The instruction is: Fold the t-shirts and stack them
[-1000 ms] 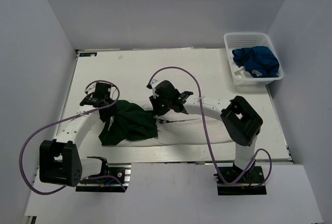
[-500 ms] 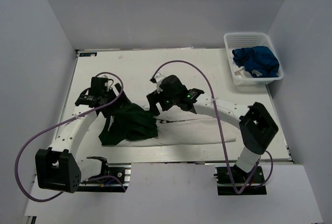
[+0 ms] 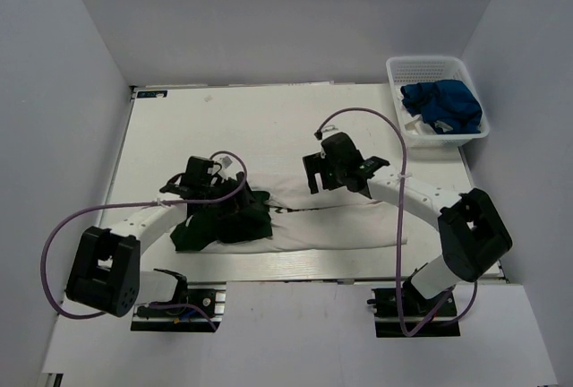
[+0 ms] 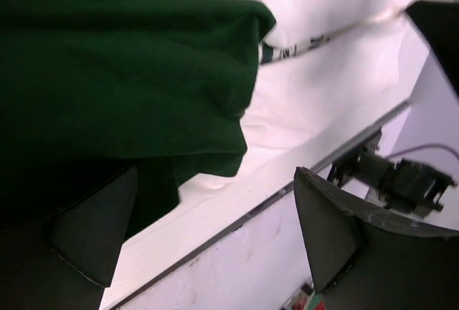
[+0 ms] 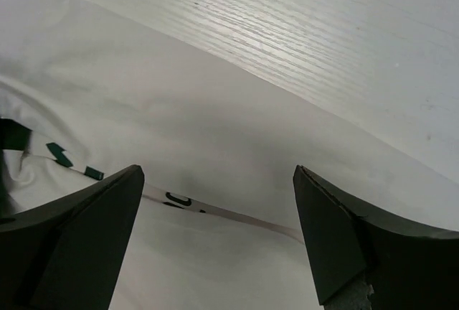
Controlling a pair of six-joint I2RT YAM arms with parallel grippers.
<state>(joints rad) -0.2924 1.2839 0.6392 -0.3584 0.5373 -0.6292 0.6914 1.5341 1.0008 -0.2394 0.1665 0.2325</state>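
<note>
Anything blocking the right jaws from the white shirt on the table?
Nothing visible. The right jaws stand open above the white shirt, with only its cloth below them; the green sleeve lies bunched over by the left jaws.

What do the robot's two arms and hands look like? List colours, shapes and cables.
The left arm and right arm each have white curved links between boxy black joints, with a lilac cable looping loosely alongside. The left hand and right hand are black, each ending in two dark wedge-shaped fingers.
</note>
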